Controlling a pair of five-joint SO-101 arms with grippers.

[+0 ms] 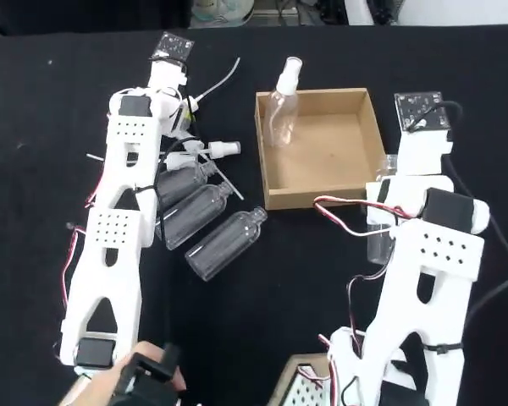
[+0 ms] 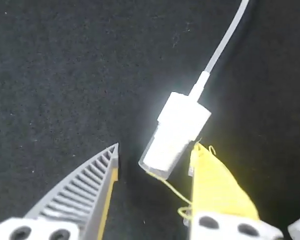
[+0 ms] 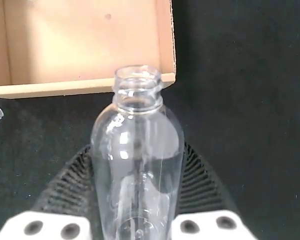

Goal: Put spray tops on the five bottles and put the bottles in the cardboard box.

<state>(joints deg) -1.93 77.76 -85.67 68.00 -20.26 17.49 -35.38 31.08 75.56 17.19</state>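
Tallying progress across the counter (image 1: 34,101), with clock positions taken from the high view.

- Left gripper (image 2: 155,152): lowered to the counter at eleven o'clock, with its fingers standing apart and clamping nothing. A spray top (image 2: 180,130) is lying between them, touching the yellow finger and clear of the grey one. Its dip tube (image 2: 225,45) is trailing away over the counter. Judged: this top is being lined up for a pick and is not yet gripped.
- Second spray top (image 1: 223,150): lying loose toward ten o'clock, just beside the bottle necks.
- Three open-necked bottles (image 1: 195,211): lying side by side at nine o'clock, partly under the left arm. All three are waiting for tops.
- Cardboard box (image 1: 313,199): sitting at twelve to one o'clock. It is holding one topped bottle (image 1: 281,110), which is leaning in its eleven o'clock corner.
- Right gripper (image 3: 137,150): waiting at three o'clock, just off the box's five o'clock corner. Its fingers are clamping a fifth bottle (image 3: 137,120), whose neck is bare and pointing toward the box.

Judged: one bottle of five is counting as done, and four are still needing both a top and boxing.
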